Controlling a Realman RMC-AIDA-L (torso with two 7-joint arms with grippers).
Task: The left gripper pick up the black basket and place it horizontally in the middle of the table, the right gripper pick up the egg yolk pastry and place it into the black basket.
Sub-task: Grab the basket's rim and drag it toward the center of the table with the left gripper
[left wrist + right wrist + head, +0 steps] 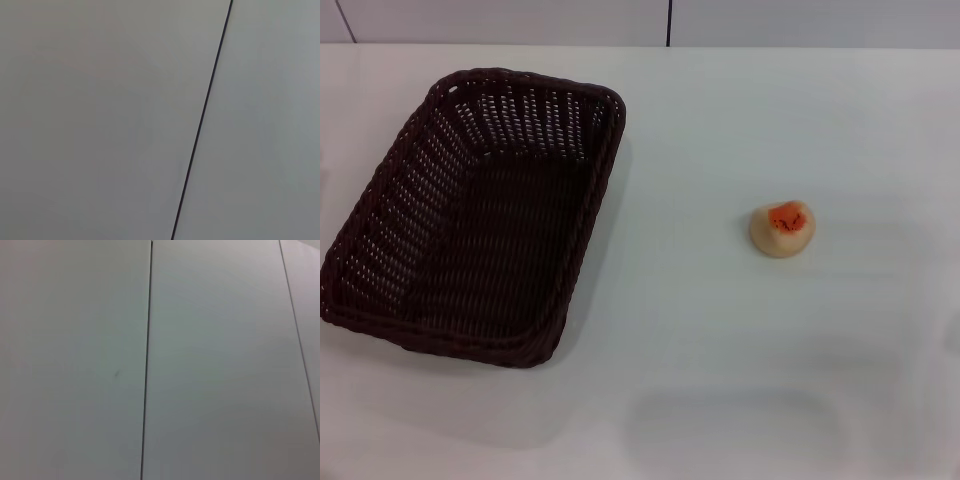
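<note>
The black basket [470,215] stands empty on the left part of the white table [720,350], its long side running from near to far and turned slightly. The egg yolk pastry [782,229], cream with an orange-red speckled top, sits on the table to the right of the middle, well apart from the basket. Neither gripper shows in the head view. The left wrist view and the right wrist view show only plain grey panels with thin dark seams.
A grey wall with a dark vertical seam [669,22] runs behind the table's far edge. Bare tabletop lies between the basket and the pastry and along the near edge.
</note>
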